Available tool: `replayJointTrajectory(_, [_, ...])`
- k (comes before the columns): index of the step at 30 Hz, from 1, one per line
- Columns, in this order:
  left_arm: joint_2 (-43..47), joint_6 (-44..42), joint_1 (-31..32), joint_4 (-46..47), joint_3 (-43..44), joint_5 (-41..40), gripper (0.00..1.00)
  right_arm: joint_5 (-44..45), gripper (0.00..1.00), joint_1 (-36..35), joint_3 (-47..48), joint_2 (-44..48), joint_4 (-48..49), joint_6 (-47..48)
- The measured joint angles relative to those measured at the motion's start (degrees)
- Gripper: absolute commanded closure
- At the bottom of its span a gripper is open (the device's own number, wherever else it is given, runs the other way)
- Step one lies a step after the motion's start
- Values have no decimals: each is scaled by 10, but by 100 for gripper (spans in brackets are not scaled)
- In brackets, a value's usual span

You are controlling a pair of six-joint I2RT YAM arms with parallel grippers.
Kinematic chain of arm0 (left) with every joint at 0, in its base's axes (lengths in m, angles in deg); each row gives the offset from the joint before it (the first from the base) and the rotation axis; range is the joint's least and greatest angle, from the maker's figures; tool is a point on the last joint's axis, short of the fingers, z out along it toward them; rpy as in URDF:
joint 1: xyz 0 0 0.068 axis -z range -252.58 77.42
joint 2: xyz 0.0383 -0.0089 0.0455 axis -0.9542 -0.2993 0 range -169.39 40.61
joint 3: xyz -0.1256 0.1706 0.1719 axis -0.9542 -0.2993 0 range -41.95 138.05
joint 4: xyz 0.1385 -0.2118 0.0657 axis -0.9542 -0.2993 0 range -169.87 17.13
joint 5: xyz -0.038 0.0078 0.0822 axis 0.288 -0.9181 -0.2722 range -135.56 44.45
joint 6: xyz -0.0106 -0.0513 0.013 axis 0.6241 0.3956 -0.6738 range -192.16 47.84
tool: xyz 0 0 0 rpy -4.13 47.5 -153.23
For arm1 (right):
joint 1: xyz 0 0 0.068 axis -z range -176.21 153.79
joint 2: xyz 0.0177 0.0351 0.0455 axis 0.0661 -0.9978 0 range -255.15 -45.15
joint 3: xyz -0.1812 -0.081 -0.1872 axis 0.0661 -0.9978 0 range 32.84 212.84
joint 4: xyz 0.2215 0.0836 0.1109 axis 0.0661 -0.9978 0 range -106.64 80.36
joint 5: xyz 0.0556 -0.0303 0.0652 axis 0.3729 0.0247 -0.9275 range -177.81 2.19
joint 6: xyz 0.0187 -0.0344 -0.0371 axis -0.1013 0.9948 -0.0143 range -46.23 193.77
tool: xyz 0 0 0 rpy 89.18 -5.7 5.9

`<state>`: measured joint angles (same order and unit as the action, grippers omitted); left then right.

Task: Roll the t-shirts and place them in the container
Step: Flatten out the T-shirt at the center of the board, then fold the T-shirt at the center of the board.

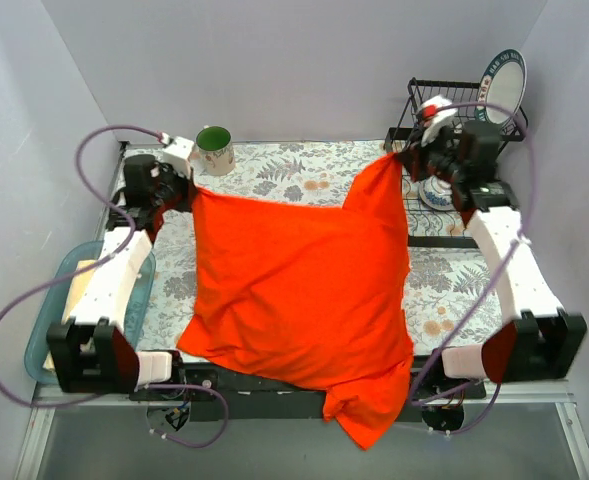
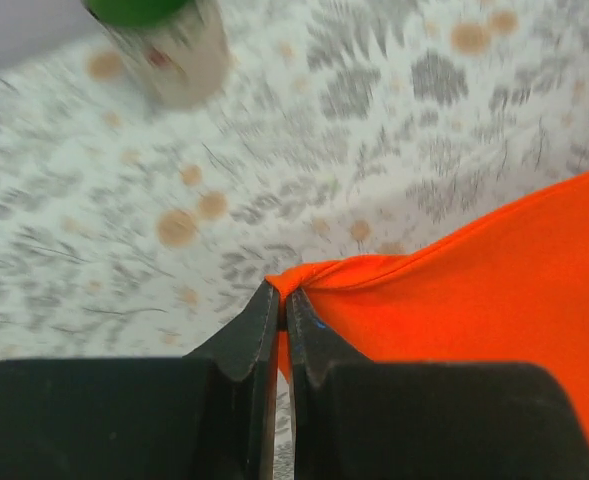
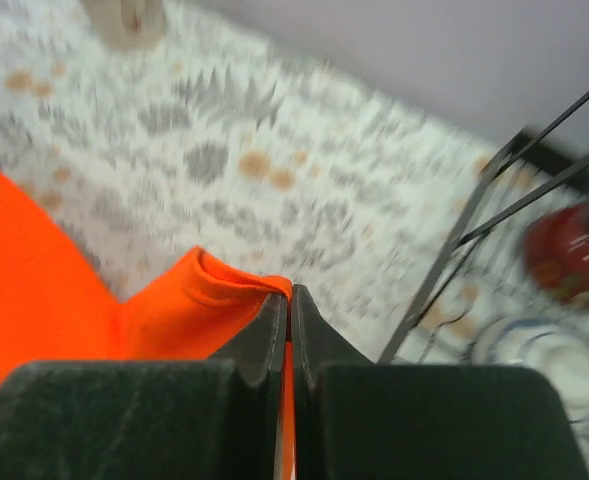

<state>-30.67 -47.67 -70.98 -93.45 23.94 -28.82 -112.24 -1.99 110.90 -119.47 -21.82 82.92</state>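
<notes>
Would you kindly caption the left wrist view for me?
Left fingers pinch a corner of the orange t-shirt over a floral tablecloth.

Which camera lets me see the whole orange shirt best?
The top camera. It shows the whole orange shirt stretched over the table, one end hanging off the near edge. Each wrist camera shows only a corner, pinched in the left pincer and the right pincer.

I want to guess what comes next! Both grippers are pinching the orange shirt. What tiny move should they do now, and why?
Probably lower both corners to lay it flat. The left gripper and right gripper are each shut on a far corner of the orange t-shirt, stretched between them, and its near end droops over the table edge, so it isn't ready for rolling.
</notes>
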Motion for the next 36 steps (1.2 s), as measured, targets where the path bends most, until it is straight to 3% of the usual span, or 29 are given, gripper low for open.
replayJointTrajectory(3, [-106,3,0,22,-47,26,100,-1,99,-12,-53,-97,5,5])
replayJointTrajectory(7, [-273,13,0,48,-22,31,100,3,99,-20,-23,-270,10,32])
replayJointTrajectory(10, [-352,15,0,55,18,23,100,10,99,-20,72,-380,-20,56])
replayJointTrajectory(15, [-392,10,-6,73,90,-5,100,20,99,-20,285,-506,-46,80])
replayJointTrajectory(21, [-416,4,-38,97,148,-52,100,33,99,-21,396,-565,-50,83])
replayJointTrajectory(29, [-429,-12,-52,94,183,-69,100,63,99,-27,403,-608,-48,78])
replayJointTrajectory(36, [-421,-10,-49,77,189,-51,100,64,99,-31,386,-584,-62,98])
